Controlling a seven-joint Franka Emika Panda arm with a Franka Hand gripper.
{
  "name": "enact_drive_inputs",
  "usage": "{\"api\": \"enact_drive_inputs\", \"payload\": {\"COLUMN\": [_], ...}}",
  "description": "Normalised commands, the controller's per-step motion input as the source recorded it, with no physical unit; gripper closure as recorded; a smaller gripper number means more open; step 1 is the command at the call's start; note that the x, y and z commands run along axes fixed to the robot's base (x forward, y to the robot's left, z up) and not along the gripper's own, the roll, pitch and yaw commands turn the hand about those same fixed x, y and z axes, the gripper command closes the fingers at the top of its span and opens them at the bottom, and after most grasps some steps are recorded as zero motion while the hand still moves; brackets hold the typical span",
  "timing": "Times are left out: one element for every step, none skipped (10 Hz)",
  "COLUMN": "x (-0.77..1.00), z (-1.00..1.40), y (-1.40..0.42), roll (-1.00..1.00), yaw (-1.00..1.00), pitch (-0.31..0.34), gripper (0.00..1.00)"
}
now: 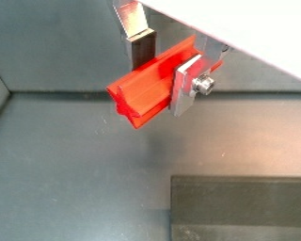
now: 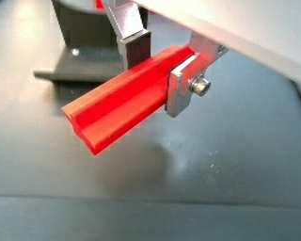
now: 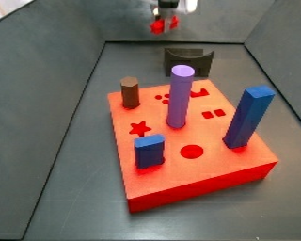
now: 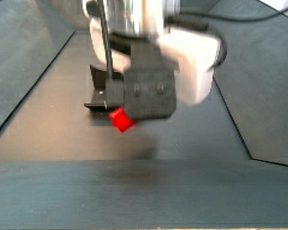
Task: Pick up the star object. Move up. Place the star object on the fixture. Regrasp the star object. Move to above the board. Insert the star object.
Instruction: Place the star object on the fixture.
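The star object [image 1: 150, 83] [image 2: 121, 99] is a slim red peg lying crosswise between the fingers of my gripper [image 1: 162, 68] [image 2: 160, 68], which is shut on it near its middle. In a side view the gripper [image 3: 166, 11] hangs high at the back with the peg [image 3: 157, 25] in it, above and just left of the fixture [image 3: 188, 59]. From the opposite side the gripper [image 4: 147, 85] hides most of the fixture [image 4: 98, 94], and the peg's red end [image 4: 122, 119] pokes out below. The board [image 3: 203, 174] lies nearer, its star hole [image 3: 140, 129] uncovered.
On the board stand a purple cylinder [image 3: 180, 94], a tall blue block [image 3: 247, 118], a short blue block [image 3: 148, 151] and a brown cylinder [image 3: 129, 92]. Grey walls slope up around the floor. A dark flat rectangle [image 1: 241, 207] lies below the gripper in a wrist view.
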Motion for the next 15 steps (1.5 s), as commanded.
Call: {"api": "enact_drive_inputs", "payload": {"x": [-0.01, -0.01, -0.02, -0.02, -0.02, -0.01, 0.00, 0.01, 0.48, 0.49, 0.49, 0.50, 0.51, 0.53, 0.55], "z": [1.00, 1.00, 1.00, 1.00, 0.83, 0.59, 0.46, 0.22, -0.03, -0.05, -0.05, -0.05, -0.05, -0.06, -0.06], "y": [0.00, 0.00, 0.00, 0.00, 0.00, 0.00, 0.00, 0.01, -1.00, -1.00, -1.00, -1.00, -1.00, -1.00, -1.00], "roll": [-0.01, -0.01, -0.01, -0.01, -0.01, -0.01, -0.01, -0.02, -0.14, -0.14, -0.14, -0.14, -0.15, -0.15, -0.16], "yaw": [0.00, 0.00, -0.01, -0.01, -0.01, -0.01, -0.01, -0.01, 1.00, 1.00, 1.00, 1.00, 1.00, 1.00, 1.00], "pitch": [0.022, 0.021, 0.024, 0.030, 0.036, 0.043, 0.052, 0.066, -0.004, 0.002, 0.004, 0.012, 0.021, 0.038, 0.048], "gripper": [1.00, 1.00, 1.00, 1.00, 1.00, 1.00, 1.00, 1.00, 1.00, 1.00, 1.00, 1.00, 1.00, 1.00, 1.00]}}
